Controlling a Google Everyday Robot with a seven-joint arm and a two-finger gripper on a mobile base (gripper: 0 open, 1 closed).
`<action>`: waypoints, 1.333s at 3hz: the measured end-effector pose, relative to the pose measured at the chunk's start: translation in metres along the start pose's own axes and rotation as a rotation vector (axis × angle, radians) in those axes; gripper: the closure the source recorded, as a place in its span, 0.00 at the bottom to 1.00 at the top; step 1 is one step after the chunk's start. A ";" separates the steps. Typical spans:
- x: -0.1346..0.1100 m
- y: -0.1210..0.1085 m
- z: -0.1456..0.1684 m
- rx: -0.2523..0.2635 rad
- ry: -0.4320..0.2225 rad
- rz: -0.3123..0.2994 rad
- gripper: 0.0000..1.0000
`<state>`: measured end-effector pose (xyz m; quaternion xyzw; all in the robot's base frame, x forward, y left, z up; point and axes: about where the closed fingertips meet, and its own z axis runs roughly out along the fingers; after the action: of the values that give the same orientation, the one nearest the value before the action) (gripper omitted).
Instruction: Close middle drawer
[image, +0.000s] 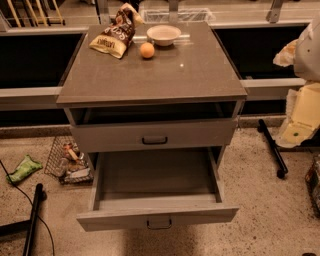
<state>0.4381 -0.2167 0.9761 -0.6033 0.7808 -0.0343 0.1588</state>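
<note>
The middle drawer (159, 216) is a wide grey drawer pulled far out of the cabinet toward me. Its tray is empty, and a small dark pull handle (159, 223) sits at the centre of its front panel. Above it, a grey drawer (154, 136) with a dark handle is nearly shut, with a dark gap over it under the cabinet top (190, 75). Anything below the open drawer is hidden. My gripper (301, 117) shows as a white and pale yellow shape at the right edge. It is beside the cabinet, well clear of the drawer and holding nothing that I can see.
On the cabinet top lie a snack bag (114, 35), a white bowl (164, 35) and an orange (147, 50). A wire basket (65, 161) and a green packet (22, 169) are on the floor at left. Black poles lie at right (272, 149) and at lower left (33, 215).
</note>
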 end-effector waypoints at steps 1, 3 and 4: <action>0.000 0.000 0.000 0.000 0.000 0.000 0.00; -0.014 0.023 0.093 -0.103 -0.065 -0.085 0.00; -0.029 0.051 0.164 -0.183 -0.097 -0.147 0.00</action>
<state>0.4441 -0.1531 0.8145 -0.6718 0.7257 0.0549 0.1378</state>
